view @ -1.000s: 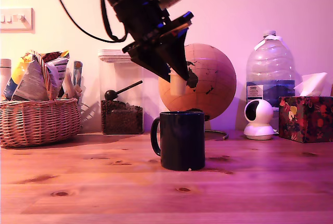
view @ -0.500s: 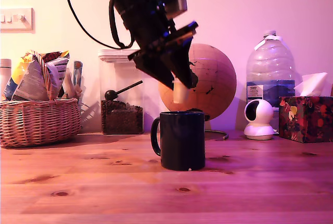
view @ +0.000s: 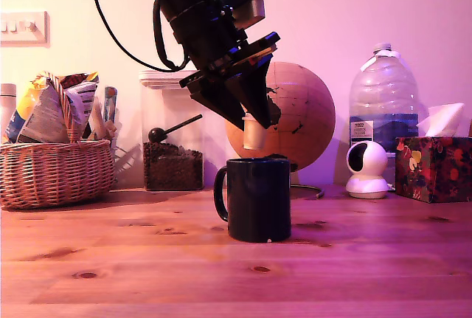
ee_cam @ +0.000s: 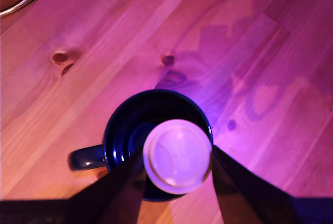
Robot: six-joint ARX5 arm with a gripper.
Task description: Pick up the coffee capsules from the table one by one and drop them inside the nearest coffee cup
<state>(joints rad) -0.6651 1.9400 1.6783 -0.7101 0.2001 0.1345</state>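
- The small pale cream tapered coffee capsule (ee_cam: 177,156) covers part of the dark navy glossy cylindrical mug's (ee_cam: 123,133) opening in the wrist view, hiding what lies inside.
- The black gripper's (view: 253,120) fingertips hide the capsule's top in the exterior view.
- The brown cork globe's (view: 302,115) base is behind the mug.

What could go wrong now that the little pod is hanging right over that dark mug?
The capsule sits off-centre over the coffee cup, towards one side of the rim in the wrist view, so when the gripper lets go it might clip the edge and bounce onto the table. It also hangs above the rim, so it could rebound out.
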